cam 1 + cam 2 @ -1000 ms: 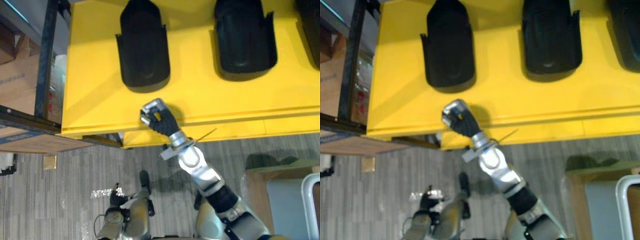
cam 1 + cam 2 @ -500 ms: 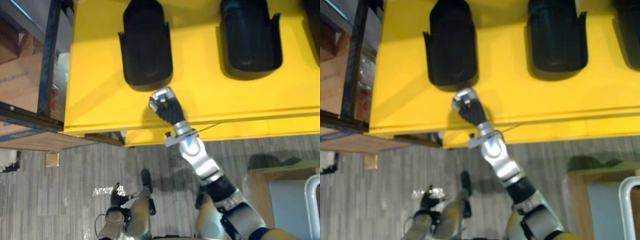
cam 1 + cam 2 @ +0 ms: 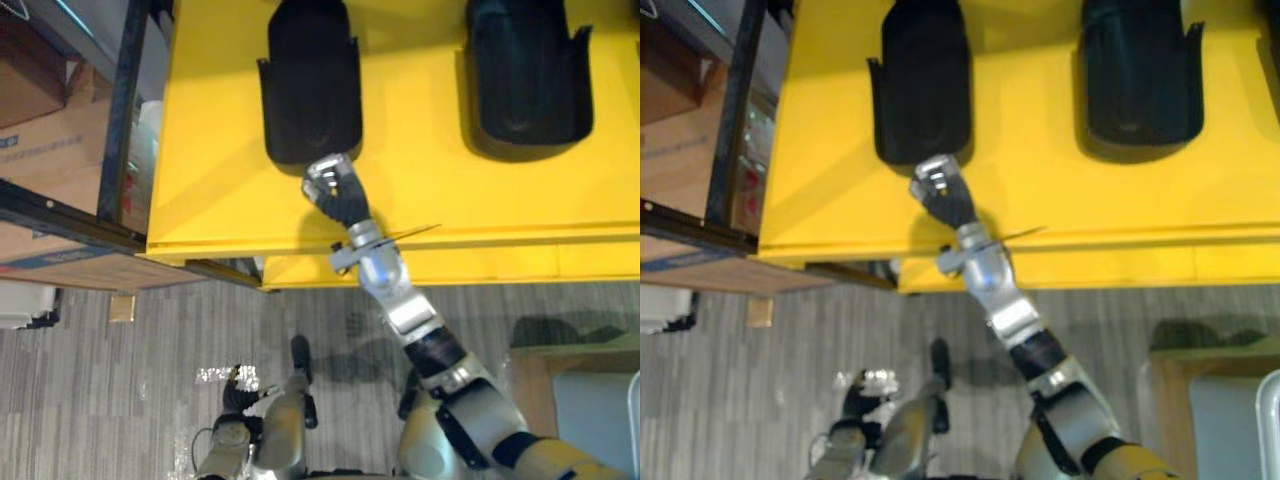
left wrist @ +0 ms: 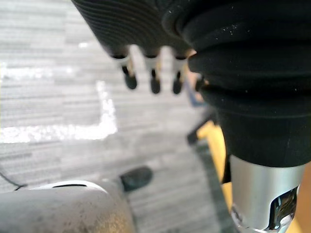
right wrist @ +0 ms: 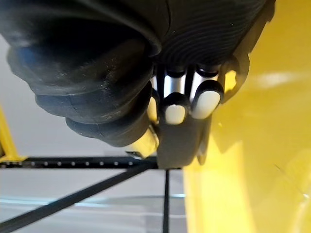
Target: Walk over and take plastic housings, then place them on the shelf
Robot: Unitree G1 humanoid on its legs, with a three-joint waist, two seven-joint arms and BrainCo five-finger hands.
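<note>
Three black plastic housings lie on a yellow table (image 3: 210, 150): one on the left (image 3: 312, 80), one to its right and one cut off at the right edge of the picture. My right hand (image 3: 330, 188) reaches over the table's front edge and sits at the near end of the left housing, touching or almost touching its rim. Its fingers (image 5: 176, 109) are curled in, and I see nothing gripped between them. My left hand (image 4: 151, 80) hangs low over the grey floor with its fingers straight and holds nothing.
A black metal shelf frame (image 3: 120, 110) stands to the left of the table, with cardboard boxes (image 3: 40, 150) behind and under it. A wooden piece of furniture (image 3: 575, 365) sits at the lower right on the grey plank floor.
My right hand has moved forward from the table's front edge up to the near end of the left housing. The whole picture has shifted as the camera moved.
</note>
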